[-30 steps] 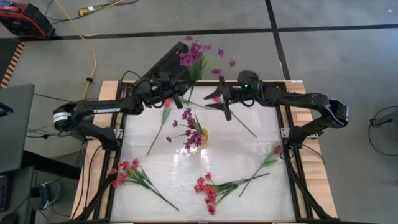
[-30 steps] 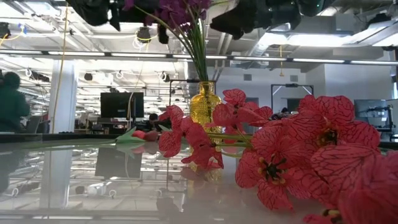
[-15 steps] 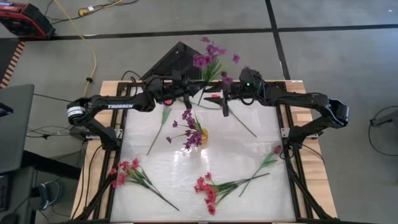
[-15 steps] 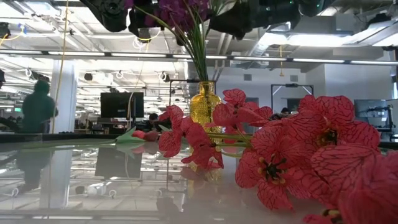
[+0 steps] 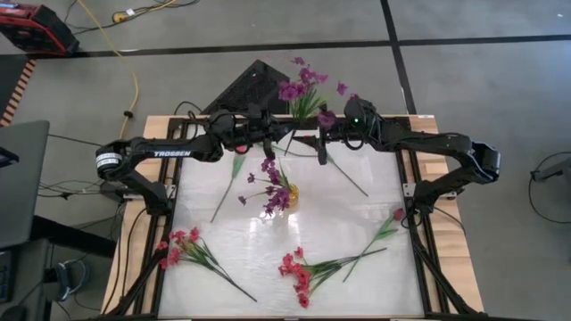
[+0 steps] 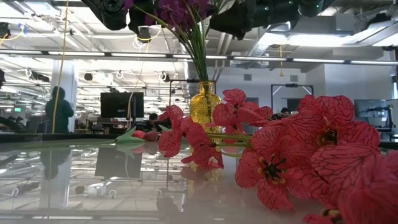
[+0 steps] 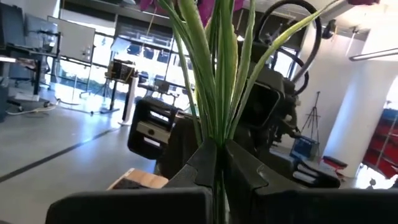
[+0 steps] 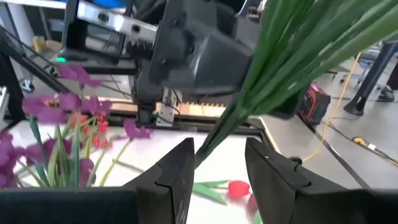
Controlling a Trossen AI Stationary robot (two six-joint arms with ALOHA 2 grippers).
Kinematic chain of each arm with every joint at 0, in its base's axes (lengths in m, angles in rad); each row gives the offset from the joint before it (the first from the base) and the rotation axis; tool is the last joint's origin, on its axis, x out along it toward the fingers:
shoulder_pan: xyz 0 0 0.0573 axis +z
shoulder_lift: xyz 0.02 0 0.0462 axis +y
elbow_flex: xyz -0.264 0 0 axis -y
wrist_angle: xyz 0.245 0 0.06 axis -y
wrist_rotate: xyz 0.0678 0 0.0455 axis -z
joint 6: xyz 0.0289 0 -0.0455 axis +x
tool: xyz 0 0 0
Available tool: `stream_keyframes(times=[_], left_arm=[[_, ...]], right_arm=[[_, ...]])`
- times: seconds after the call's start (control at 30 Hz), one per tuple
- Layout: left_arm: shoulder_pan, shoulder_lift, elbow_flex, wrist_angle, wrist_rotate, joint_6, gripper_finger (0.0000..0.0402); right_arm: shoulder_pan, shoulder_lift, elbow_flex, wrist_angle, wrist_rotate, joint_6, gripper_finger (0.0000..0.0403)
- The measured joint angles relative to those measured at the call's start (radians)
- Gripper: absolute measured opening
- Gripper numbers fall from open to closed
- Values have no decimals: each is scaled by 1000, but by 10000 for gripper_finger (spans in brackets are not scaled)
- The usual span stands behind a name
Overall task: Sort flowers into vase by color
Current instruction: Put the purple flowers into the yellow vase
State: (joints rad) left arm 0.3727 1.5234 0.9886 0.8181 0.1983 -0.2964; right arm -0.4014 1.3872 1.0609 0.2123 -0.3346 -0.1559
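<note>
Two pincers meet over the far edge of the bench (image 5: 357,223) on my feed. The left pincer (image 5: 278,143) is clamped on the stems of a purple sprig (image 5: 303,89), its blooms fanning out beyond the far edge. In the left wrist view the green stems rise straight from between its closed fingers (image 7: 202,163). The right pincer (image 5: 321,143) sits just beside it, jaws apart around the same stems; I cannot tell whether its fingers (image 8: 177,168) touch them. A yellow vase (image 5: 290,193) near the bench centre already holds purple flowers (image 5: 268,183). A single red stem (image 5: 234,169) lies near the far left. Red sprigs lie at the near left corner (image 5: 183,250) and near edge (image 5: 299,272), and another red stem (image 5: 384,230) toward the right edge.
</note>
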Motion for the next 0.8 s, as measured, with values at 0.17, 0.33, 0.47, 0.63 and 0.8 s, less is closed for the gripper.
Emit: stream_keyframes(times=[0.17,0.33,0.47,0.63,0.8], left_arm=[[-6,0,0,-8,-4,4,0],[-7,0,0,-8,-25,-10,0],[-6,0,0,-23,-26,-14,0],[-1,-13,0,-108,-7,-6,25],[18,-48,0,-216,-2,-4,96]], right_arm=[[2,0,0,15,-1,32,168],[2,0,0,9,-2,41,139],[2,0,0,8,-2,53,84],[2,0,-1,-28,-14,56,17],[2,-20,0,-49,-17,54,20]])
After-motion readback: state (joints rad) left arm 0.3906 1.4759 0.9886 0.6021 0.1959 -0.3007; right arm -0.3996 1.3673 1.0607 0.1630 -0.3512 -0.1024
